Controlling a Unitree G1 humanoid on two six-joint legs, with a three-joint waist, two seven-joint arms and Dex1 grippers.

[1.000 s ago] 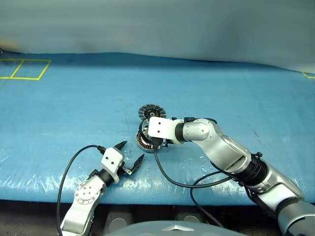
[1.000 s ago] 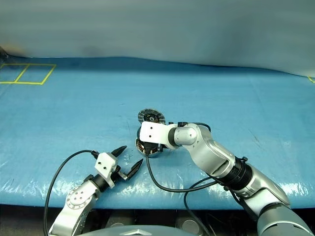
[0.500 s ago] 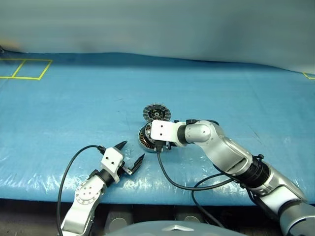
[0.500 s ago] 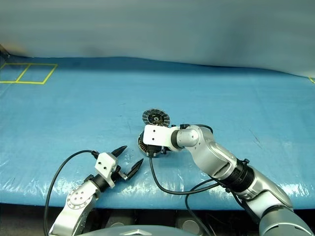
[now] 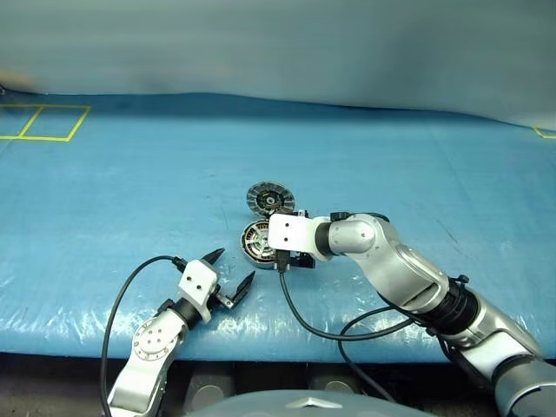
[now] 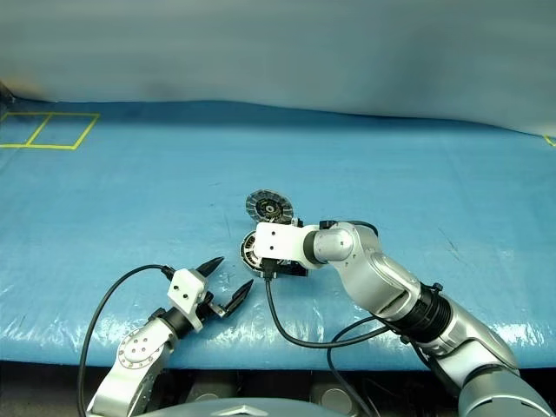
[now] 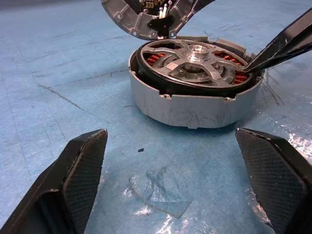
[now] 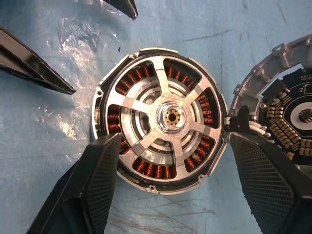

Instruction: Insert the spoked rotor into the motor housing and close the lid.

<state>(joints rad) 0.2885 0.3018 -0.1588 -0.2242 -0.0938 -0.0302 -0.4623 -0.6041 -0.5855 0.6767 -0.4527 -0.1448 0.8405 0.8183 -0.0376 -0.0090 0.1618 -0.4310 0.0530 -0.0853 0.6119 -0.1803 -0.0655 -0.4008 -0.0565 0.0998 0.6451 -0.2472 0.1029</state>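
Observation:
The motor housing lies on the blue table mid-front, copper coils showing around its inside. The spoked rotor sits inside it, black ring down in the rim and silver hub centred. The lid lies swung open just behind the housing, joined at the rim, ribbed inner face up. My right gripper hovers over the housing, pointing down at it, open, one finger on each side and holding nothing. My left gripper rests low in front of and left of the housing, open and empty.
A blue plastic sheet covers the table. Yellow tape squares mark the far left corner. The table's front edge runs beneath both arms. Black cables hang from each wrist.
My right gripper's fingers have spread apart above the housing, leaving the rotor lying in it. The left arm has not moved.

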